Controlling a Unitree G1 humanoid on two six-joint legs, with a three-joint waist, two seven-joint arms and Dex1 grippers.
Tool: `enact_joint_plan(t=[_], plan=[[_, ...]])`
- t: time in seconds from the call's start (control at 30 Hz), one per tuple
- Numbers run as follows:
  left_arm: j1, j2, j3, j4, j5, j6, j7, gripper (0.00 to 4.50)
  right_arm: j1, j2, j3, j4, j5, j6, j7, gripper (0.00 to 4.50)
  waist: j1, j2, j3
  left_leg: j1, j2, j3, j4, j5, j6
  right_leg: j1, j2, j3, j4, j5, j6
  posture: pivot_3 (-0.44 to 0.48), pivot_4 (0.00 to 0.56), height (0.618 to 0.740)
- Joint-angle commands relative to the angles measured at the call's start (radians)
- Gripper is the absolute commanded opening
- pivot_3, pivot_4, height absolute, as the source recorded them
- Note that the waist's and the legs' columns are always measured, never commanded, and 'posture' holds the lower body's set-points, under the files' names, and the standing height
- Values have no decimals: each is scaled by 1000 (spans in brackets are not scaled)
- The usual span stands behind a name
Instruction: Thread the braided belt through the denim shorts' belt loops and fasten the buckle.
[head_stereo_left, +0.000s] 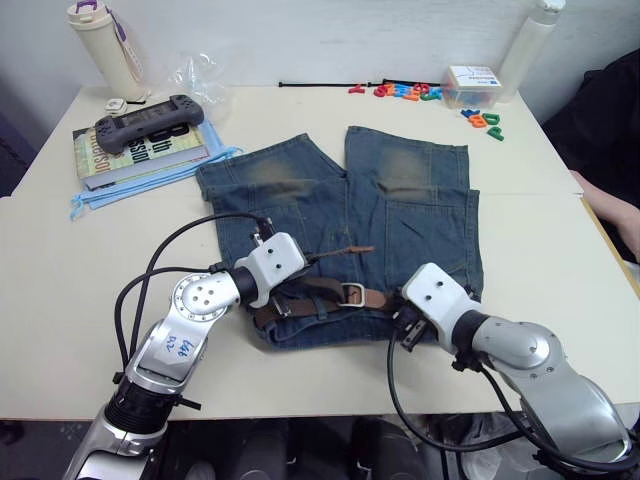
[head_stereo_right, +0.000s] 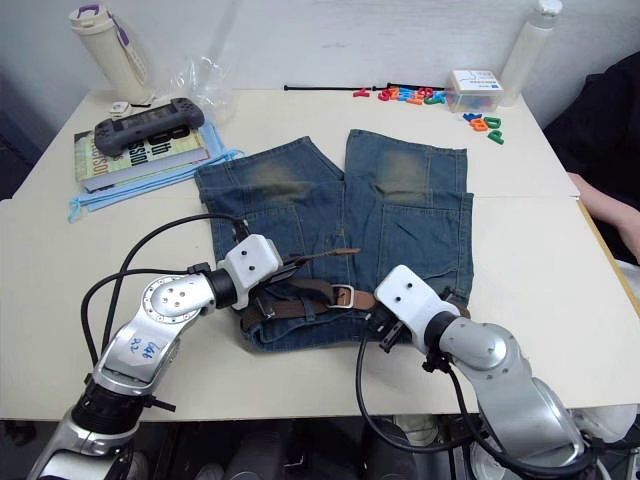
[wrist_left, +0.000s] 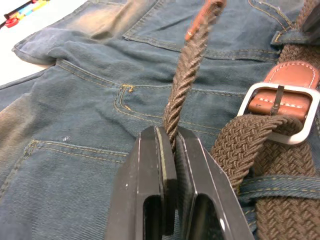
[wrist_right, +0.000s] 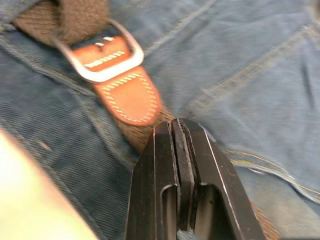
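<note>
Pinching braided belt (wrist_left: 187, 75): left gripper (wrist_left: 169, 137); book (head_stereo_left: 140, 152) title unreadable.

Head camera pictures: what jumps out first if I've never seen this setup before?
The denim shorts lie flat mid-table, with a braided belt along the waistband nearest the robot. The left gripper is clamped on the belt's free end, which already passes through the silver buckle. The right gripper is shut just behind the buckle's tan tab. Colourful toy letters sit at the far edge.
</note>
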Motion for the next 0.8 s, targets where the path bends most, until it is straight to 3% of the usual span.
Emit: enact_joint_plan(t=[0.03, 0.13, 0.43, 0.8], plan=[[39, -23, 14, -59, 6, -42, 29, 0, 25, 17, 51, -157, -29, -63, -75, 1868, 0, 0, 0, 0, 0, 0, 0, 0, 0, 0, 0, 0, 0, 0, 0, 0, 150, 717], [44, -30, 21, -61, -2, -45, 33, 0, 40, -11, 80, -168, -45, -107, -82, 2844, 3, 1, 0, 0, 0, 0, 0, 0, 0, 0, 0, 0, 0, 0, 0, 0, 150, 717], [40, -40, 31, -54, -7, -50, 30, 0, 83, -93, 231, -99, -180, -259, -148, 2844, 3, 1, 0, 0, 0, 0, 1, 0, 0, 0, 0, 0, 0, 0, 0, 0, 150, 717], [34, -45, 32, -54, -9, -45, 28, 0, 90, -86, 335, -3, -340, -338, -156, 2844, 3, 1, 0, 0, 0, 0, 2, 0, 0, 0, 1, 0, 1, 0, 0, 0, 150, 717]])
